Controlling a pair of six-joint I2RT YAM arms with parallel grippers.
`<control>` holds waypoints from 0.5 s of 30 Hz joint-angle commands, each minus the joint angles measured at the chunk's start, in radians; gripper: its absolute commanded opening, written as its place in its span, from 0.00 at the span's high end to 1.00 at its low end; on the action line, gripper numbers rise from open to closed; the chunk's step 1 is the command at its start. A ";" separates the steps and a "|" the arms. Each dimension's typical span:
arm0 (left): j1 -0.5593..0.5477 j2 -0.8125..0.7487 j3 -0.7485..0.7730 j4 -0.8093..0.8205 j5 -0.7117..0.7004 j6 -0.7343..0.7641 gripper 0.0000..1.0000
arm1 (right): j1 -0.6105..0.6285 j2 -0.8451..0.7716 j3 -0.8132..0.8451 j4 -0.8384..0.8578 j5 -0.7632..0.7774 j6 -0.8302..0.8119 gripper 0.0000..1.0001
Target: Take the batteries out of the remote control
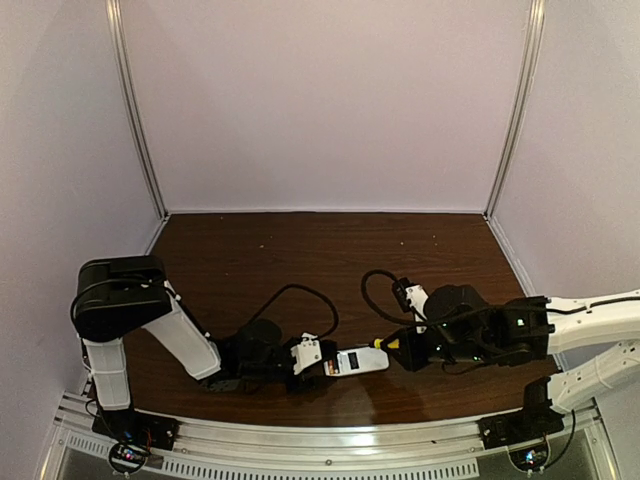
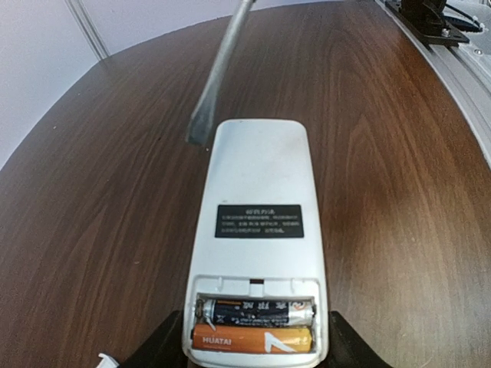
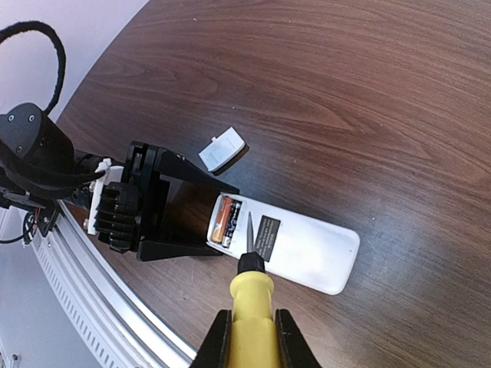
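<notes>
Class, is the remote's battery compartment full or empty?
Full: with the cover off, the dark battery and orange battery sit side by side inside the remote.

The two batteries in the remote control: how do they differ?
The dark battery is black with silver ends; the orange battery is orange with white lettering. The dark battery lies nearer the label, the orange battery nearer the end edge of the remote control. Both lie side by side in the open compartment.

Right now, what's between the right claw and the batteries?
The yellow-handled screwdriver that the right gripper clamps; its blade reaches over the remote control toward the batteries. The right wrist view shows it.
</notes>
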 commanded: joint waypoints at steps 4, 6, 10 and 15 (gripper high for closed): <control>-0.004 -0.014 0.001 0.119 -0.068 0.146 1.00 | 0.003 0.061 0.046 0.052 -0.047 -0.028 1.00; -0.004 -0.011 -0.005 0.153 -0.088 0.176 1.00 | 0.004 0.072 0.048 0.062 -0.051 -0.021 1.00; -0.004 -0.007 -0.022 0.223 -0.129 0.221 1.00 | 0.005 0.093 0.046 0.089 -0.062 -0.007 1.00; -0.010 -0.009 -0.027 0.230 -0.139 0.236 1.00 | 0.006 0.125 0.056 0.113 -0.070 0.001 1.00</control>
